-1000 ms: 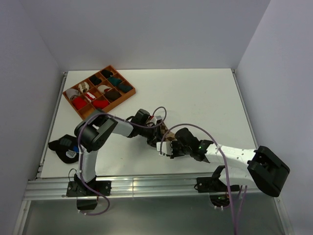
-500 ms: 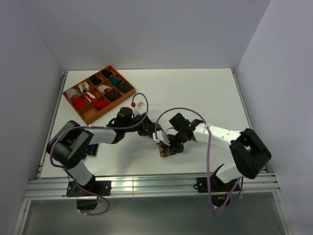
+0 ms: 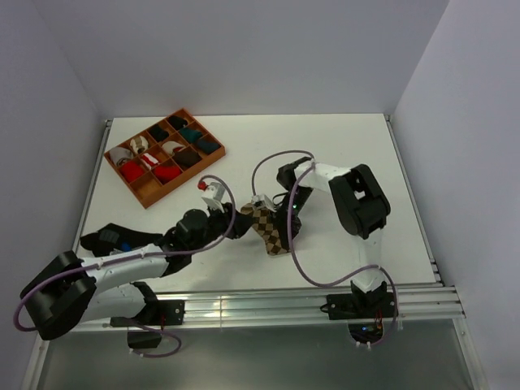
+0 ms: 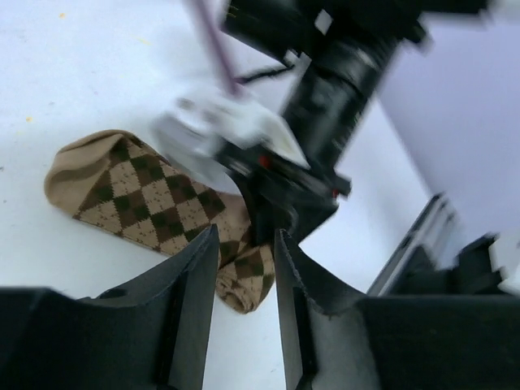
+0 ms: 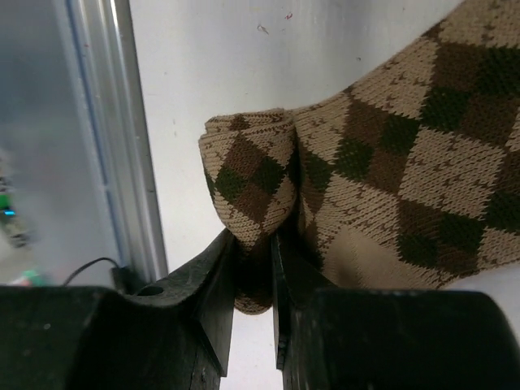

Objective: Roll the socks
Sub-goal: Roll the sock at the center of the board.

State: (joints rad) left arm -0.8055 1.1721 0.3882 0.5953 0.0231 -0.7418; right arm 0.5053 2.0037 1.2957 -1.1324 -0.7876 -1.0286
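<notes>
The tan-and-dark-brown argyle sock [image 3: 268,225] lies on the white table near the middle front, one end folded over. My right gripper [image 3: 287,227] reaches down onto its right side. In the right wrist view the right gripper [image 5: 253,244] is shut on the folded edge of the argyle sock [image 5: 390,154]. My left gripper [image 3: 236,227] is just left of the sock. In the left wrist view the left gripper [image 4: 246,244] is open and empty, with the sock [image 4: 138,191] lying just ahead of it. The red sock with the white patch is in the compartment tray.
An orange compartment tray [image 3: 213,159] with several sock rolls stands at the far left. A dark object [image 3: 104,240] lies at the table's left edge. The metal rail [image 3: 244,302] runs along the front edge, close to the sock in the right wrist view [image 5: 106,138].
Both arms have swung: the left arm's elbow dropped toward the near left, the right arm's elbow went to the far side. The argyle sock now lies more spread out and slightly farther back.
</notes>
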